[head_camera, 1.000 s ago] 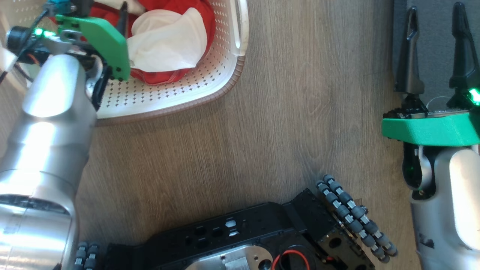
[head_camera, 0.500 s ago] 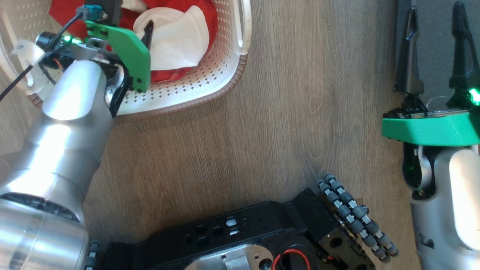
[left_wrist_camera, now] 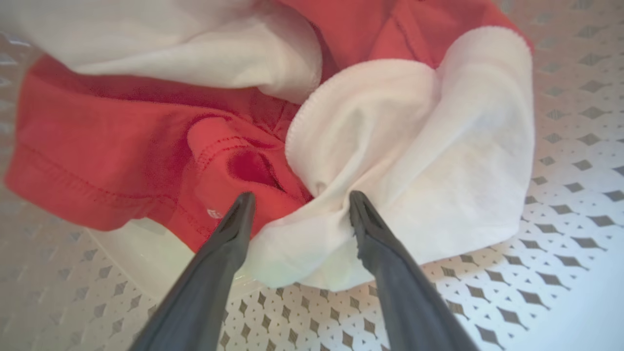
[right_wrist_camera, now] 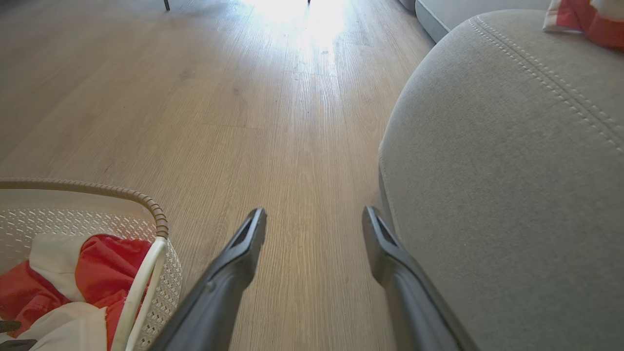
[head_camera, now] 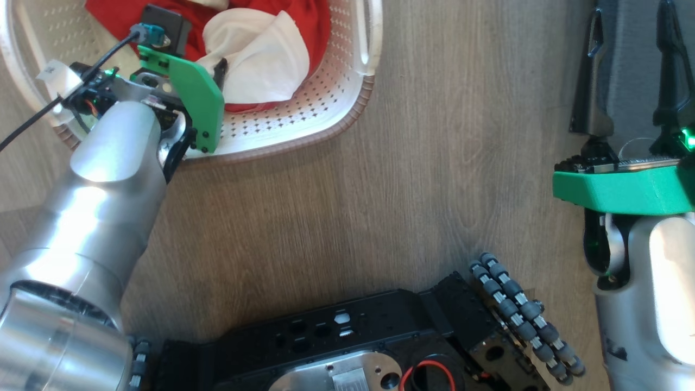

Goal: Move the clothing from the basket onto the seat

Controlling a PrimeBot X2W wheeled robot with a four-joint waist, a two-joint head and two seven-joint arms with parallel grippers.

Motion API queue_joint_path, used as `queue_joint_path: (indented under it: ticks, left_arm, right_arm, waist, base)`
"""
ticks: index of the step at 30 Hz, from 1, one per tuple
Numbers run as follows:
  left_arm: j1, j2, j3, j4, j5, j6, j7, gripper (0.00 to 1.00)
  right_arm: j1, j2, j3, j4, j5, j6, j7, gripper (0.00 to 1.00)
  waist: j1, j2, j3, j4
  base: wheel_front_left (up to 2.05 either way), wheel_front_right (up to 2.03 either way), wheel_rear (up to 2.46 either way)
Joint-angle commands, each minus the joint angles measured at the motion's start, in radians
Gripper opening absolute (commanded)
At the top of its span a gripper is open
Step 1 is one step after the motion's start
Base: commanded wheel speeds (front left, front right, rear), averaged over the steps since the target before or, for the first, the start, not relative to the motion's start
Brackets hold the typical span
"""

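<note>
Down inside the basket [head_camera: 304, 108], which sits on the wood floor [head_camera: 380, 190], the left hand [left_wrist_camera: 301, 197] stands wide. One tip is at a red fold of the clothing [left_wrist_camera: 122, 126] and the other at a white panel, with nothing gripped. Well off to the right, the right hand [right_wrist_camera: 314, 212] hangs wide and empty over the floor, just beside the grey seat [right_wrist_camera: 512, 170].

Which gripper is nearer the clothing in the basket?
Left. Left gripper, open, is inside the basket with fingertips at the clothing; right gripper, open, hangs over the floor beside the seat.
</note>
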State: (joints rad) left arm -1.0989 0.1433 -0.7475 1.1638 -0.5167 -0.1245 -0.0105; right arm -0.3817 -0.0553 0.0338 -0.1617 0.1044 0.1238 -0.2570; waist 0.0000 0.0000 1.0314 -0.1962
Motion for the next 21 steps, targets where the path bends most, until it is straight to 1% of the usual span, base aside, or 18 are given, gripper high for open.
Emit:
queue_joint_path:
  ticks: [1,6,13,15,16,21]
  left_arm:
    - [0.035,0.023,-0.004,-0.007,-0.012,-0.006,-0.002,1.0]
    - [0.036,0.023,-0.04,-0.013,-0.048,-0.006,-0.013,1.0]
    - [0.027,0.026,-0.092,-0.024,-0.09,-0.006,-0.036,1.0]
    - [0.025,0.028,-0.115,-0.035,-0.098,-0.006,-0.047,0.26]
    - [0.025,0.027,-0.126,-0.043,-0.106,-0.006,-0.051,0.0]
    - [0.023,0.036,-0.18,-0.086,-0.15,-0.006,-0.081,0.0]
  right_arm:
    - [0.062,0.005,0.016,-0.035,-0.01,0.007,-0.005,1.0]
    - [0.068,0.005,0.015,-0.043,-0.023,0.007,-0.005,1.0]
    - [0.065,0.005,0.019,-0.04,-0.022,0.007,-0.005,1.0]
    - [0.064,0.005,0.02,-0.04,-0.021,0.007,-0.005,1.0]
    - [0.064,0.005,0.02,-0.04,-0.021,0.007,-0.005,1.0]
    - [0.064,0.005,0.019,-0.035,-0.016,0.007,-0.005,1.0]
  waist:
    - [0.0,0.0,0.004,0.01]
    - [0.0,0.0,0.008,0.024]
    - [0.0,0.0,0.01,0.024]
    - [0.0,0.0,0.01,0.022]
    - [0.0,0.0,0.01,0.022]
    - [0.0,0.0,0.007,0.022]
  base:
    - [0.0,0.0,0.0]
    - [0.0,0.0,0.0]
    - [0.0,0.0,0.0]
    - [0.0,0.0,0.0]
    - [0.0,0.0,0.0]
    - [0.0,0.0,0.0]
